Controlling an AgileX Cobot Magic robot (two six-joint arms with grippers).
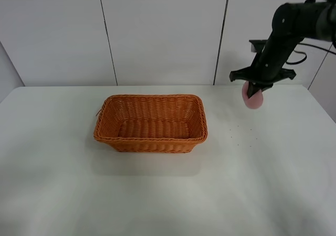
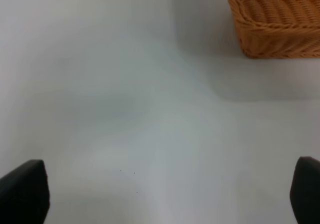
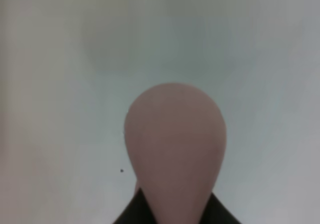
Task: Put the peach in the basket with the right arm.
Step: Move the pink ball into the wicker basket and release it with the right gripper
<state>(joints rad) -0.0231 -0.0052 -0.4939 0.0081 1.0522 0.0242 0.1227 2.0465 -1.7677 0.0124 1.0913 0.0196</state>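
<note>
Pink up high on the right, pale against the black; clamped tight on the peach (image 1: 254, 100) with the right gripper (image 1: 255, 91), down at the tip of the right arm (image 1: 294, 26), bent in from the top corner; hanging clear above the white table (image 1: 63, 194), near its far edge; out beyond the right end of the basket (image 1: 152, 96), apart from it and not over it.

Down to mid-table now: orange-brown wicker, upright, long side toward the high camera, braided rim all round.

Over to the right wrist view; low in the middle, the peach (image 3: 174, 144), rounded end forward, narrow end wedged between two black fingers (image 3: 127, 218); pale table blurred behind.

Across to the left wrist view; spread wide on the left gripper (image 2: 164, 194), black fingertips (image 2: 22, 191) at opposite edges, gripping nothing, only bare table between; just one corner of the basket (image 2: 272, 29) beyond, side wall and weave sharp enough to read; well apart from those fingertips.
</note>
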